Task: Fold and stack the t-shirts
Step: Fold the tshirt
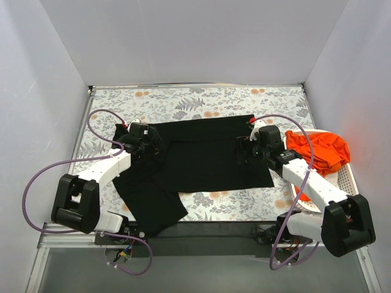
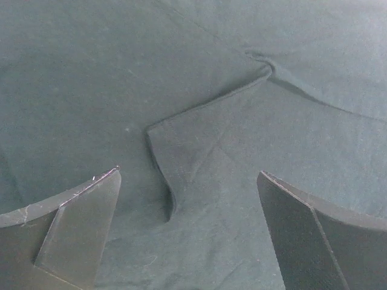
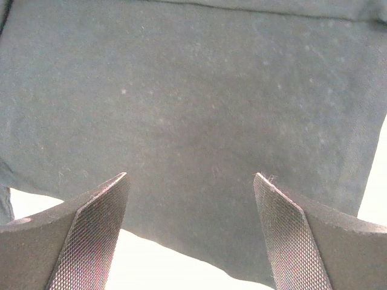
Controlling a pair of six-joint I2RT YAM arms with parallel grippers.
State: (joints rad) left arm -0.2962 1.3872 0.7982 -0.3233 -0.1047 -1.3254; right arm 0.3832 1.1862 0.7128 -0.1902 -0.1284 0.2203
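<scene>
A plain black t-shirt (image 1: 201,152) lies spread on the floral table, with one part trailing down to the near-left edge (image 1: 149,204). My left gripper (image 1: 148,145) is open over the shirt's left side; its wrist view shows a folded hem corner (image 2: 175,157) between the two fingers (image 2: 78,223). My right gripper (image 1: 244,149) is open over the shirt's right side; its wrist view shows flat black cloth (image 3: 193,121) and its edge between the fingers (image 3: 91,229). Neither grips cloth. An orange t-shirt (image 1: 321,151) lies in the basket. The blue mark is not visible.
A white slatted basket (image 1: 345,177) stands at the table's right edge beside my right arm. The floral tablecloth (image 1: 201,101) shows behind the shirt. White walls close in the left, back and right sides.
</scene>
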